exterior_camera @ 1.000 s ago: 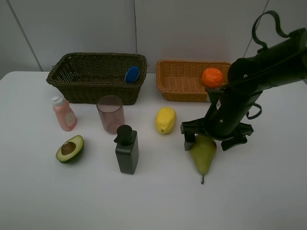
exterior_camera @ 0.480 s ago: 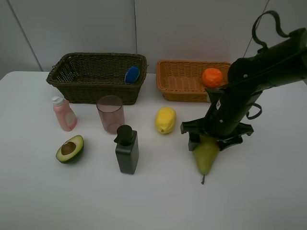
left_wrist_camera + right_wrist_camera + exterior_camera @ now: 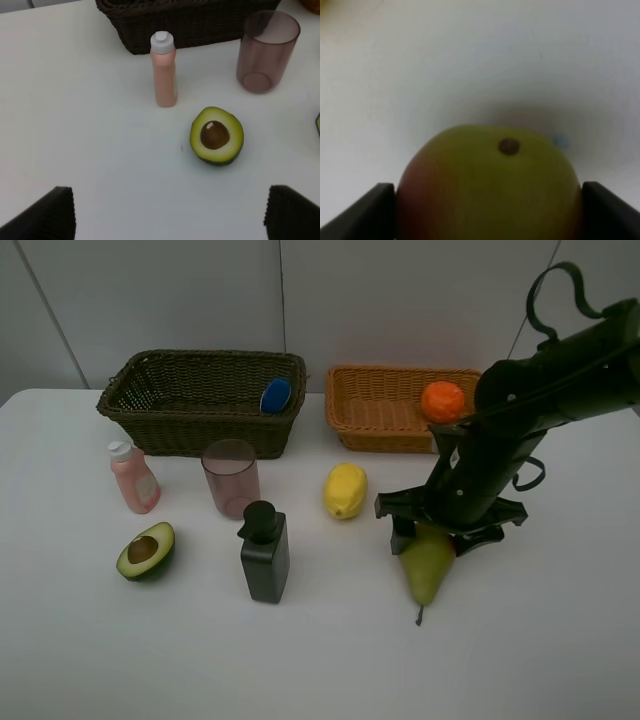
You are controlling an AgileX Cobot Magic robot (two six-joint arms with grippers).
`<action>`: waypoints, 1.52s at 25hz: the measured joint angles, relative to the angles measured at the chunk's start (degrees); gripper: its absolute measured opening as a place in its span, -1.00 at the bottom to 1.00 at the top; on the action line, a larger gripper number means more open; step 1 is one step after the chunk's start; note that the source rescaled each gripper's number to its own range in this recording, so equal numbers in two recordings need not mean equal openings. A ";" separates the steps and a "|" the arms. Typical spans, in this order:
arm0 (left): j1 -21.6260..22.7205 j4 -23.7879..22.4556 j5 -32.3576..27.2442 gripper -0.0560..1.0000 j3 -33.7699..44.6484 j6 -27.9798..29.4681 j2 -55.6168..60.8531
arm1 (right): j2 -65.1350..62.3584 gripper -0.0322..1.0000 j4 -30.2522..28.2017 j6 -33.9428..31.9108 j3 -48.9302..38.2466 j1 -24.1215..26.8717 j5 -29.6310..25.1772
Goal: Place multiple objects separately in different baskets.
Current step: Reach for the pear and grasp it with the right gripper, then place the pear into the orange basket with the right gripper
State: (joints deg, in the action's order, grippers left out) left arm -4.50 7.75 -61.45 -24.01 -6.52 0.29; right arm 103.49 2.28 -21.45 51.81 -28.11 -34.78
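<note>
Item under handling: the green-red pear (image 3: pixel 427 565). It lies on its side on the white table (image 3: pixel 560 640), broad end under the right gripper (image 3: pixel 436 538), stem end pointing away from the baskets. In the right wrist view the pear fills the gap between the two fingers (image 3: pixel 370 212) and touches both. The jaws stand partly closed and clamped on the fruit.

Step in hand, by my judgement: the grasp is made and the lift has not begun.

The next move calls for a straight raise, then a carry to the orange-tan basket (image 3: pixel 370 420), where the orange (image 3: pixel 442 401) already sits.

The lemon (image 3: pixel 345 490) lies near the pear but apart from it.

The left gripper (image 3: pixel 167 215) hangs spread wide and holds nothing.
</note>
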 joint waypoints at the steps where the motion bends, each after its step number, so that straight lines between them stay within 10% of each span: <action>1: 0.00 0.00 0.00 1.00 0.00 0.00 0.00 | 0.00 0.24 0.00 0.00 0.00 0.00 0.00; 21: 0.00 0.00 0.00 1.00 0.00 0.00 0.00 | -4.92 0.24 -1.45 0.05 0.14 0.00 -1.38; 38: 0.00 0.00 0.00 1.00 0.00 0.00 0.00 | -7.65 0.24 -14.20 0.05 18.78 0.00 -10.99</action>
State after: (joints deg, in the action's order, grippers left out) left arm -4.50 7.75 -61.45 -24.01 -6.52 0.29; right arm 95.84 -11.92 -21.40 70.59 -28.11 -45.77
